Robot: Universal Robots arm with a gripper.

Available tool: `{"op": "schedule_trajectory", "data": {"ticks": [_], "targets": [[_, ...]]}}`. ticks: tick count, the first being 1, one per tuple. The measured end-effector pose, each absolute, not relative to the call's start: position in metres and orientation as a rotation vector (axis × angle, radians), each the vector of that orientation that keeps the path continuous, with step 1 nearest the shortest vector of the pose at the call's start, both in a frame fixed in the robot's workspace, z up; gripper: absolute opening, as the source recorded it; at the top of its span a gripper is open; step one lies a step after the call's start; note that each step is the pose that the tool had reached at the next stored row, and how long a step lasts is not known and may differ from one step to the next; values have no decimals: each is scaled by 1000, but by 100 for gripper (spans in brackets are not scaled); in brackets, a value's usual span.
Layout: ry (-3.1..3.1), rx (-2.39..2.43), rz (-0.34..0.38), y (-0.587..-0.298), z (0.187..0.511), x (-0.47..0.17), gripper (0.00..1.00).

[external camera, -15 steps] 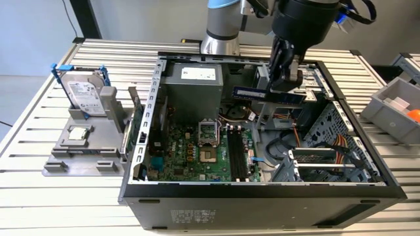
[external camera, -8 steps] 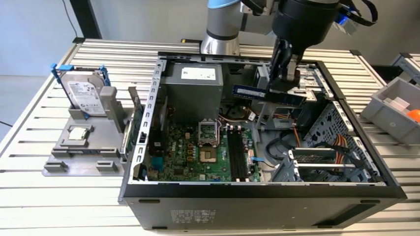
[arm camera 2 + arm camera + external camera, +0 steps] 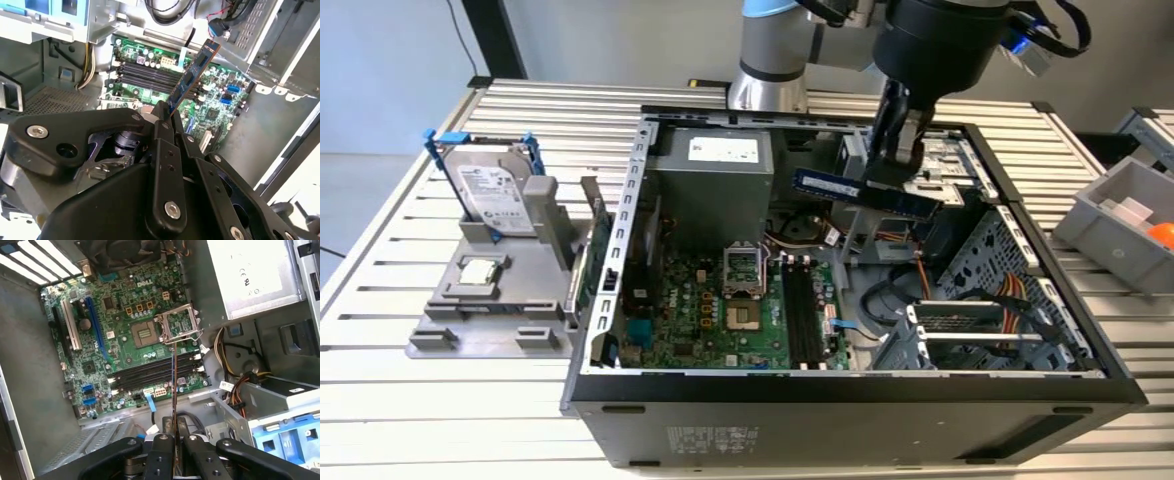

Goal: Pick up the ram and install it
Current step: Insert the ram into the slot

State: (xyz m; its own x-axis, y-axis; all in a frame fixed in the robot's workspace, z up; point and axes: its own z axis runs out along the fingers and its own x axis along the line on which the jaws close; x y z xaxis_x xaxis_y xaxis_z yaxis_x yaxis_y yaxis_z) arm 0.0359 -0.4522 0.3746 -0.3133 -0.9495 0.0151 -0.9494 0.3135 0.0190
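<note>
The ram (image 3: 854, 190) hangs in the air inside the open case (image 3: 854, 425). It is above the motherboard (image 3: 707, 320) and well clear of its black slots (image 3: 801, 312), toward the tabletop's (image 3: 400, 400) edge where the arm's base stands. The hand (image 3: 891, 178) is clenched on the ram's flat faces, probably to leave the contact edge free for seating. The arm reaches steeply down from above, and in the first wrist view the ram shows edge-on over the slots.

Note for you: the ram (image 3: 867, 192), a bluish stick with dark chips, hangs slightly slanted in the air above the motherboard (image 3: 115, 335) (seated in no slot), pinched by the gripper (image 3: 167, 116).
</note>
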Motion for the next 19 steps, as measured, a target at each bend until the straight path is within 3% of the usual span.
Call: {"op": "schedule_trajectory", "data": {"ticks": [19], "targets": [[-2652,1642,-13,-452,375,36,0]]}}
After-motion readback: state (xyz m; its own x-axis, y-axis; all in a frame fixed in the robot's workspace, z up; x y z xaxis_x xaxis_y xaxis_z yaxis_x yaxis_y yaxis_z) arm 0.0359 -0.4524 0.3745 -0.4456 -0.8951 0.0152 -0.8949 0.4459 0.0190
